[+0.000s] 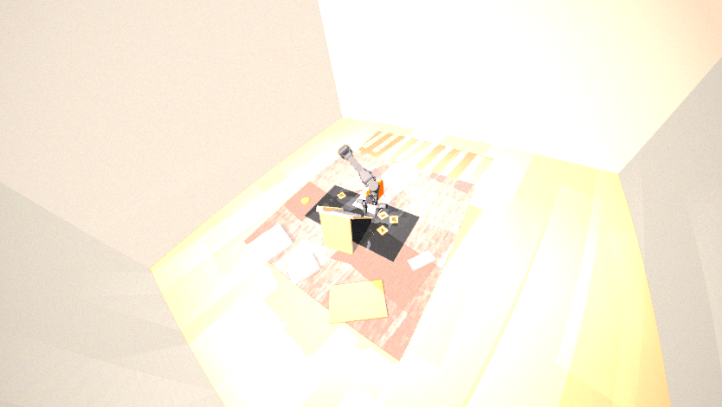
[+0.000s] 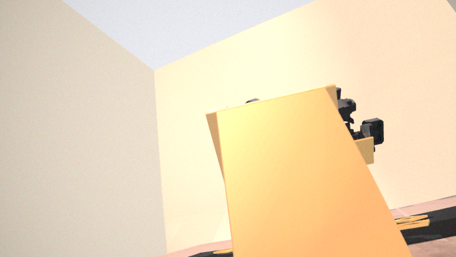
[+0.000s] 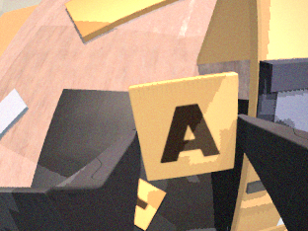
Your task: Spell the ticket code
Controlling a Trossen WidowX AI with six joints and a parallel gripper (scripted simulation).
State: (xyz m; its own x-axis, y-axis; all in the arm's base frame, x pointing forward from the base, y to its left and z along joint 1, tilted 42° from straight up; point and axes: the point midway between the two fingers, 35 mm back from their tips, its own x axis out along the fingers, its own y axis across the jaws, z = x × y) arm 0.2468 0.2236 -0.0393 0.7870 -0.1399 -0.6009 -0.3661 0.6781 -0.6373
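Note:
My gripper (image 1: 372,207) (image 3: 188,129) is shut on a yellow tile (image 2: 365,152) (image 3: 184,165) with a dark letter A, upright in the wrist view. It is held above the black mat (image 1: 395,246) (image 3: 84,115), right beside the tall yellow board (image 1: 337,231) (image 2: 296,175). A dark rail-like part (image 3: 291,74) shows at the board in the wrist view; no letters on it are readable. Loose tiles (image 1: 383,215) (image 1: 393,219) (image 1: 382,230) lie right of the board; one loose tile (image 3: 149,204) shows below the A. Another tile (image 1: 341,195) lies farther left. The ticket's print cannot be read.
A flat yellow panel (image 1: 357,302) (image 3: 114,15) lies at the counter's front edge. A white card (image 1: 421,260) (image 3: 11,111) lies right of the mat. White flat items (image 1: 271,243) (image 1: 303,263) and a small orange round thing (image 1: 305,200) lie to the left.

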